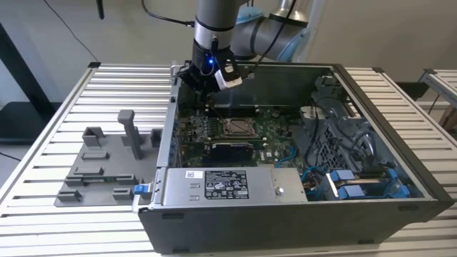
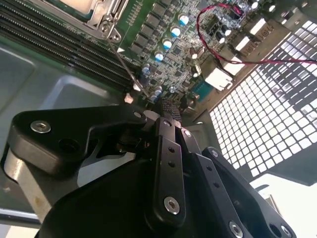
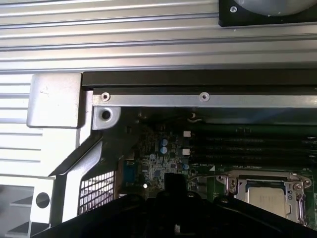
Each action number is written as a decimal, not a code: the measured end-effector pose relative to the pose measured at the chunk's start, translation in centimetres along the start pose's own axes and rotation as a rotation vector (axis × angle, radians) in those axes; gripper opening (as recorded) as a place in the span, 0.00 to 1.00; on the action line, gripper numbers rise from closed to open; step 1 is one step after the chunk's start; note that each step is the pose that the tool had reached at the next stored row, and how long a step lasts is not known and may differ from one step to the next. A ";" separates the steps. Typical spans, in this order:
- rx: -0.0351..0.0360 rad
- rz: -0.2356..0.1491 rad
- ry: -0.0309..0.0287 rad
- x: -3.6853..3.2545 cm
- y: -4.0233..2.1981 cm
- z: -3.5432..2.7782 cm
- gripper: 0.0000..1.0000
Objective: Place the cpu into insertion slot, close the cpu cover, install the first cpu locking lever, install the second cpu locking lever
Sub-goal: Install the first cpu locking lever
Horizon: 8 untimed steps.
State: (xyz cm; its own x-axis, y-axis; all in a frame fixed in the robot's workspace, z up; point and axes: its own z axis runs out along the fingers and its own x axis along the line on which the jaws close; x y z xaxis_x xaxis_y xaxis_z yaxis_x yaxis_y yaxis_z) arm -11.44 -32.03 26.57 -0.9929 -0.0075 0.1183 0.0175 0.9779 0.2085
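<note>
Sticker: white sticker (image 1: 226, 184) on the power supply (image 1: 286, 187), at the case's (image 1: 286, 230) near edge; print cannot be made out.
Cpu: cpu (image 3: 267, 197) sits in the insertion slot (image 1: 237, 126) mid-board, partly cut off in the first wrist view.
Cover: cpu cover (image 3: 262, 177) lies flat around it.
Lever: thin locking lever (image 2: 130, 72) ends near the fingertips; contact unclear.
Fingers: gripper (image 2: 170, 106) pressed together, nothing between, near the case's far corner.

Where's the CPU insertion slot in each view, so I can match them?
Exterior view: insertion slot in the middle of the green board.
Second wrist view: insertion slot alongside the black memory slots, beyond the hand.
First wrist view: insertion slot just beside the hand.
Shared landmark: the hand.
</note>
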 end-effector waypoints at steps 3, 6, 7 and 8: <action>-0.0080 -0.001 0.0002 -0.03 -0.37 0.15 0.11; -0.0138 0.000 0.0054 -0.12 -0.43 0.33 0.11; -0.0168 0.000 0.0104 -0.18 -0.44 0.36 0.11; -0.0179 0.001 0.0154 -0.22 -0.45 0.41 0.11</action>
State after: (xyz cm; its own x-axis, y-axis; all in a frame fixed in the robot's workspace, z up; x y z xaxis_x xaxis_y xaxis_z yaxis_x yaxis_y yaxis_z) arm -11.28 -32.39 26.05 -0.9910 -0.0097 0.1335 0.0209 0.9740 0.2257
